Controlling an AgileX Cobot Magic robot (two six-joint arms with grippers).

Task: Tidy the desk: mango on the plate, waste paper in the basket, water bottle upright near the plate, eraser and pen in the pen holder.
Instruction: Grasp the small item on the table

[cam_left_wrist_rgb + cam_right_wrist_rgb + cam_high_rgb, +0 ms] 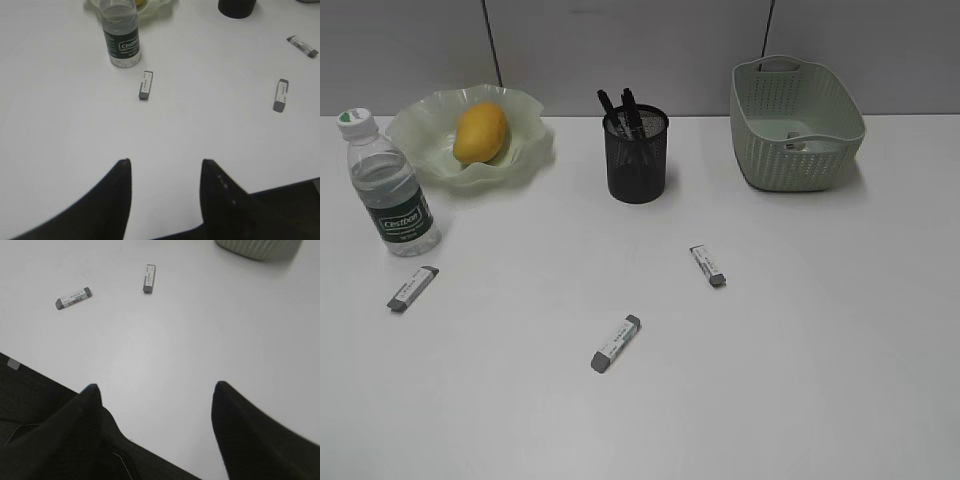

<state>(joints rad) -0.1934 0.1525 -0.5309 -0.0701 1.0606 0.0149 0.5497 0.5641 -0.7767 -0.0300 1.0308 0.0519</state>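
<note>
My left gripper (165, 167) is half open and holds nothing, low in its view. My right gripper (155, 390) is open too. Both hang over the white bench (800, 380). Three erasers lie on it (left (412, 288), middle (616, 343), right (708, 265)). At upper left the water bottle (388, 185) stands by the plate (525, 145) with the mango (481, 133). The pen holder (637, 155) has pens; the basket (796, 125) sits upper right.

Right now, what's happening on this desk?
Nothing is being handled: the left tool and right tool hang open over the white desk. The yellow mango sits in the ruffled green plate, pens stand in the black mesh holder, and three grey erasers lie loose.
</note>
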